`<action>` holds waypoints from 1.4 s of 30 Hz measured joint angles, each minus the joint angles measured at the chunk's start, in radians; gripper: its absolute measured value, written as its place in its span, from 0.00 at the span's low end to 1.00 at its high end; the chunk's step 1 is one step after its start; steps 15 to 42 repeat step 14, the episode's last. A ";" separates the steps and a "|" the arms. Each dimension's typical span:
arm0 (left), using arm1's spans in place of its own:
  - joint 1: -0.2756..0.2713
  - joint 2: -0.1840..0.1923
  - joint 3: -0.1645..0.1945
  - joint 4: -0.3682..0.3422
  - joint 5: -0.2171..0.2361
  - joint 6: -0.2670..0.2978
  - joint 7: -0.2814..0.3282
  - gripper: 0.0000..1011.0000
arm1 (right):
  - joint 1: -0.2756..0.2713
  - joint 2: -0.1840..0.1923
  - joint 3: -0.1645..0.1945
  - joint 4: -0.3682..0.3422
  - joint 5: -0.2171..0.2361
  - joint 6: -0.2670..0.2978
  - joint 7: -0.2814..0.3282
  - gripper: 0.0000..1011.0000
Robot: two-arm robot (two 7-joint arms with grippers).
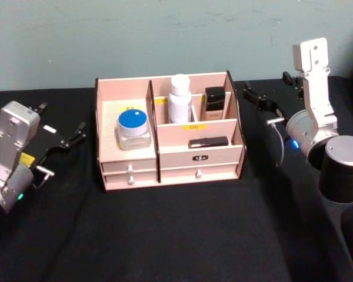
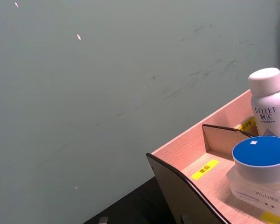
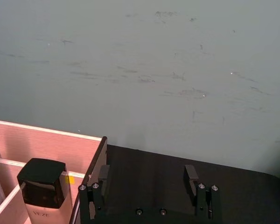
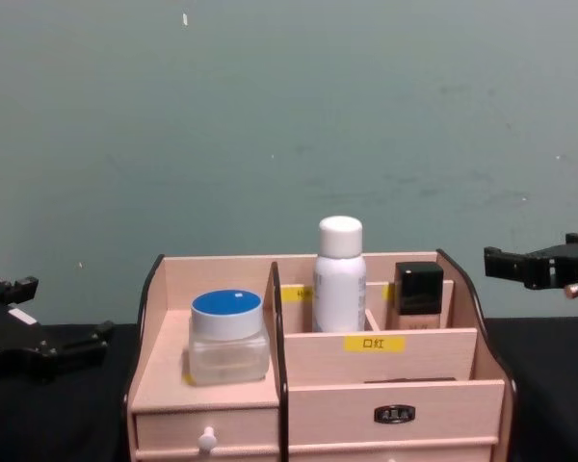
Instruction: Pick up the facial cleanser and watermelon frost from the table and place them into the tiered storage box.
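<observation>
The wooden box [image 1: 167, 132] is seen in the middle of the black table [image 1: 165, 235], in front of a grey-green wall [image 4: 289, 115]. The small jar with the blue lid [image 1: 133, 129] is set in the box's wide left part, on the flat shelf above the little drawers [image 1: 129, 170]. It is also seen from the side in the chest view [image 4: 228, 335] and up close in the left wrist view [image 2: 260, 172]. The tall white bottle [image 1: 179, 98] is stood upright in a back part of the box, right of the jar across a dark divider. Its round cap is seen above the box wall in the chest view [image 4: 339, 274], and its bluish print is seen in the left wrist view [image 2: 269, 105]. A short beige bottle with a black cap [image 1: 215, 101] is stood just beside it on the right, in the next back part. A flat black thing [image 1: 208, 142] is laid in the front part below them. The left gripper [image 1: 76, 132] is held open and empty, left of the box and apart from it. The right gripper [image 1: 256, 97] is held open and empty too, near the box's right wall but not touching it; its two fingers [image 3: 191, 175] are seen spread with nothing between them.
</observation>
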 joint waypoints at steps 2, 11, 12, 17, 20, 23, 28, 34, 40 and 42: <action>0.000 0.000 0.000 0.000 0.000 0.000 0.000 1.00 | 0.000 0.000 0.000 -0.001 0.000 0.000 0.000 0.99; 0.000 0.000 0.000 0.000 0.000 0.000 0.000 1.00 | -0.001 0.001 -0.001 -0.004 0.001 0.001 0.000 0.99; 0.000 0.000 0.000 0.000 0.000 0.000 0.000 1.00 | -0.002 0.001 -0.001 -0.004 0.001 0.001 0.000 0.99; 0.000 0.000 0.000 0.000 0.000 0.000 0.000 1.00 | -0.002 0.001 -0.001 -0.004 0.001 0.001 0.000 0.99; 0.000 0.000 0.000 0.000 0.000 0.000 0.000 1.00 | -0.002 0.001 -0.001 -0.004 0.001 0.001 0.000 0.99; 0.000 0.000 0.000 0.000 0.000 0.000 0.000 1.00 | -0.002 0.001 -0.001 -0.004 0.001 0.001 0.000 0.99; 0.000 0.000 0.000 0.000 0.000 0.000 0.000 1.00 | -0.002 0.001 -0.001 -0.004 0.001 0.001 0.000 0.99; 0.000 0.000 0.000 0.000 0.000 0.000 0.000 1.00 | -0.002 0.001 -0.001 -0.004 0.001 0.001 0.000 0.99; 0.000 0.000 0.000 0.000 0.000 0.000 0.000 1.00 | -0.002 0.001 -0.001 -0.004 0.001 0.001 0.000 0.99; 0.000 0.000 0.000 0.000 0.000 0.000 0.000 1.00 | -0.002 0.001 -0.001 -0.004 0.001 0.001 0.000 0.99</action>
